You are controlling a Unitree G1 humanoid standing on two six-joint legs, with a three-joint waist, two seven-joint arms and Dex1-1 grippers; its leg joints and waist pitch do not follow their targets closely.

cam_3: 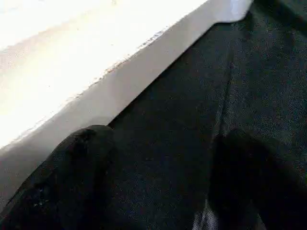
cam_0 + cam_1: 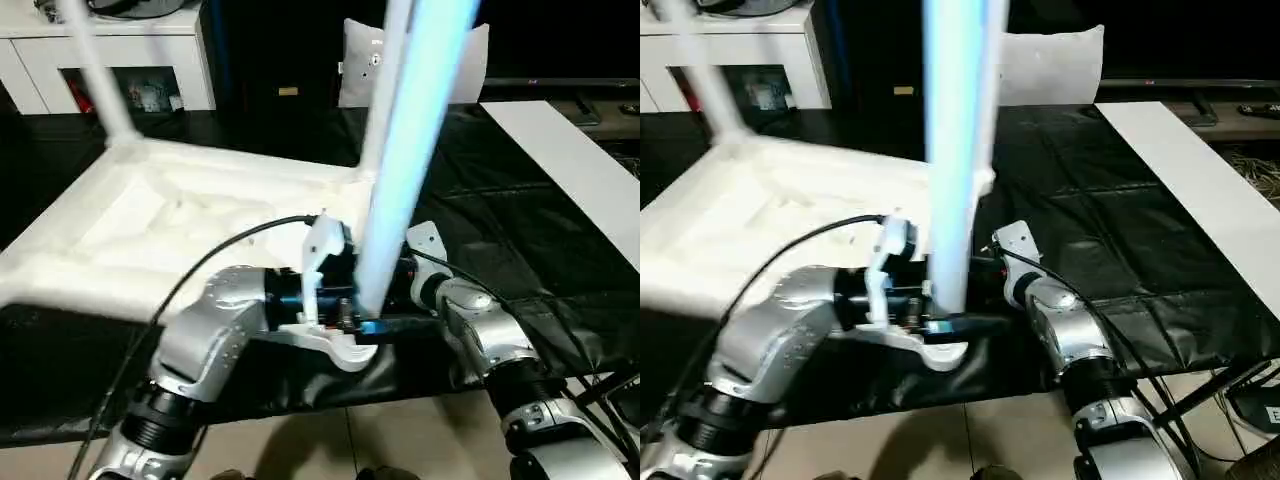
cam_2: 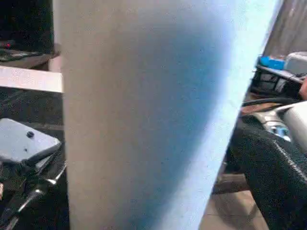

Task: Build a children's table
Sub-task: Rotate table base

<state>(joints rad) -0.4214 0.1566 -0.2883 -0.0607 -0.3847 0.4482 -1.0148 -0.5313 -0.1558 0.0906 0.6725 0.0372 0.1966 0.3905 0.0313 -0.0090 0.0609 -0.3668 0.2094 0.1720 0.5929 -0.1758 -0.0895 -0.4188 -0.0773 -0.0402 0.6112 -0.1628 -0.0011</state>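
The children's table top (image 2: 200, 220) lies upside down on black cloth, ribbed side up. One white leg (image 2: 100, 70) stands at its far left corner and another (image 2: 380, 90) at its far right corner. A third leg (image 2: 400, 180) rises close to the camera from the near right corner, and my arms hide its foot. My left gripper (image 2: 355, 315) is open at the bottom of this leg (image 3: 144, 115), which stands between its fingers with a gap beside it. My right gripper (image 1: 168, 182) is open just above the cloth, next to the top's white edge (image 1: 110, 96), holding nothing.
A white cabinet (image 2: 110, 50) stands at the back left and a white cushion (image 2: 352, 60) at the back middle. A flat white board (image 2: 570, 170) lies on the black cloth (image 2: 480, 200) to the right. Tiled floor (image 2: 330, 440) shows at the near edge, with cables (image 2: 1240, 390) at the lower right.
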